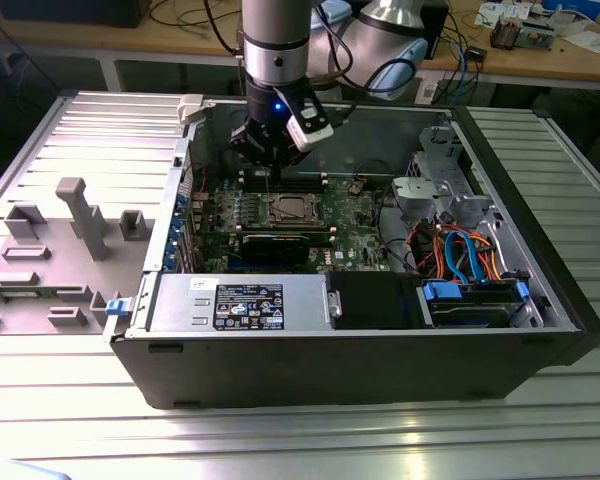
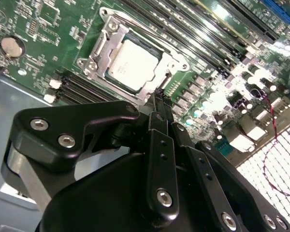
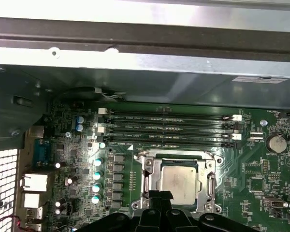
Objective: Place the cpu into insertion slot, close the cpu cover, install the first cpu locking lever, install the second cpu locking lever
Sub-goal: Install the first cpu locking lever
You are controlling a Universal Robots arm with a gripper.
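The fingers (image 2: 159, 113) are pressed together with nothing between them. Their narrow black tips sit at the near edge of the insertion slot (image 1: 271, 209), and I cannot tell whether they touch it. The cpu (image 2: 133, 65) lies just beyond the tips, seated flat in the slot. The cpu cover (image 3: 178, 158) appears to lie down over it, framing it on all sides. I cannot tell whether either locking lever is latched.

From that, I judge the work to be at the cover-and-lever stage, with the closed tips serving as a pusher. To do this well, the tips should bear only on the metal frame or the lever wire, never on the chip's top or the green board (image 3: 261, 181). The push should be straight and slow, since a thin wire lever could slip off a smooth tip.

The cpu's top is a dull silver-grey flat square. The cover is thin, brighter stamped metal with a square cut-out. Past it from the fingers run long black memory slots (image 3: 166, 126) with white end clips. Off to one side of the fingers stand small cylindrical capacitors (image 3: 95, 174) with teal tops. The fingers themselves are matt black, fastened with bright screws.
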